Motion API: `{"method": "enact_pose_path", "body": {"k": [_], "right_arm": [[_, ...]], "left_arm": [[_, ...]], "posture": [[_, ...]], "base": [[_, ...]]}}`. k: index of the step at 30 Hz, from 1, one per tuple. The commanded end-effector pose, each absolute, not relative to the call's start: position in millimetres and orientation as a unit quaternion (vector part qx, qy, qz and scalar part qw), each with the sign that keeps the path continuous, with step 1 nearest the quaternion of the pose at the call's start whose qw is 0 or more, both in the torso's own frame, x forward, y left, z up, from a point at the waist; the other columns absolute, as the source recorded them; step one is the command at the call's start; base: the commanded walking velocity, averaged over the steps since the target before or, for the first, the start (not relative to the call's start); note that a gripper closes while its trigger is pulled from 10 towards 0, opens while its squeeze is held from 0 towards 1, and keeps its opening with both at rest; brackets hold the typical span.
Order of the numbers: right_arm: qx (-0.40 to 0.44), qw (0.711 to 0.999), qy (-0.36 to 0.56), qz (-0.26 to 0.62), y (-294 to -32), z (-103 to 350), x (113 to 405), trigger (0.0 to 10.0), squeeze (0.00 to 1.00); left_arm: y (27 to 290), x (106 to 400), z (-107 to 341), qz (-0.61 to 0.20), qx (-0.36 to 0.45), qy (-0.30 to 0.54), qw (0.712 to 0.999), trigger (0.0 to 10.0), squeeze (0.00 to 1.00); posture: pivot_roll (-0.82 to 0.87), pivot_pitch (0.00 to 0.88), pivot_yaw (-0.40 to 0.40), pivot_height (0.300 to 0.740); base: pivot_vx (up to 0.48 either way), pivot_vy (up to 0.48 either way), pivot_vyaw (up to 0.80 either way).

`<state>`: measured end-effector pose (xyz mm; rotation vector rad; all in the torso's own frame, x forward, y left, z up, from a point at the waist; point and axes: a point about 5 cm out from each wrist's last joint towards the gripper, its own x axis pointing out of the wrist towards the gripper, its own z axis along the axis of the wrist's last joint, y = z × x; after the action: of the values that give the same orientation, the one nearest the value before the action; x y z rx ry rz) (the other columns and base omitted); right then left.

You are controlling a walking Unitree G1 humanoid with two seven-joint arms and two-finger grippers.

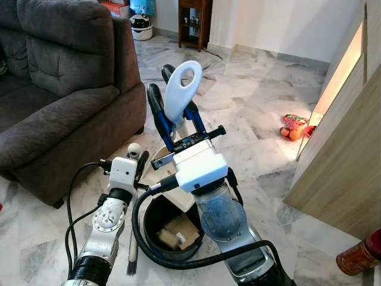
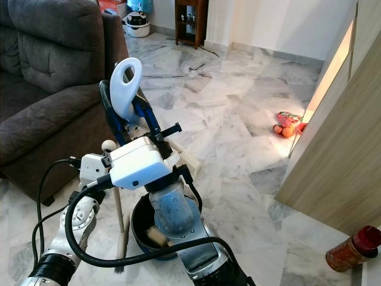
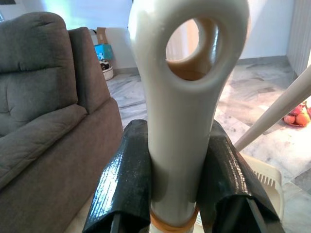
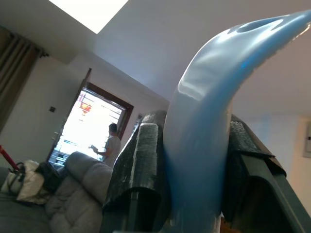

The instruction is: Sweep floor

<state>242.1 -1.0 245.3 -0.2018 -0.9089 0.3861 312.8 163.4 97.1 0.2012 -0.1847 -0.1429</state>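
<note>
Scraps in the dustpan (image 1: 172, 229) could spill if my right pincer (image 1: 172, 116), clamped on its white handle (image 1: 181, 89), tilts; left pincer (image 3: 175, 194) grips what seems the brush (image 1: 132, 250).

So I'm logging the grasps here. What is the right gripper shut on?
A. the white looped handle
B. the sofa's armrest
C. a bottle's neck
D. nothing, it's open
A: in the right wrist view the right gripper has its jaws closed on both sides of the white looped handle.
</note>
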Motion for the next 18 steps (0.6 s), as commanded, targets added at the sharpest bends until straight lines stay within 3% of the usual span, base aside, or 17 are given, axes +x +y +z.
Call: {"method": "enact_pose_path", "body": {"k": [1, 11, 18], "right_arm": [[-0.111, 0.864, -0.466, 0.156, -10.6, 257.8, 248.9, 10.0, 0.00], [-0.197, 0.873, -0.446, 0.015, -78.2, 260.8, 292.2, 10.0, 0.00], [-0.204, 0.912, -0.352, -0.057, -126.4, 226.8, 317.9, 10.0, 0.00]], "left_arm": [[162.8, 314.4, 107.3, -0.075, 0.108, -0.118, 0.984, 10.0, 0.00], [161.5, 315.2, 108.0, -0.076, 0.108, -0.119, 0.984, 10.0, 0.00], [161.2, 315.3, 107.2, -0.076, 0.108, -0.119, 0.984, 10.0, 0.00]], "posture": [[0.01, 0.000, -0.004, 0.740], [0.00, 0.000, -0.004, 0.740], [0.00, 0.000, -0.009, 0.740]], "base": [[0.000, 0.000, 0.00], [0.000, 0.000, 0.00], [0.000, 0.000, 0.00]]}}
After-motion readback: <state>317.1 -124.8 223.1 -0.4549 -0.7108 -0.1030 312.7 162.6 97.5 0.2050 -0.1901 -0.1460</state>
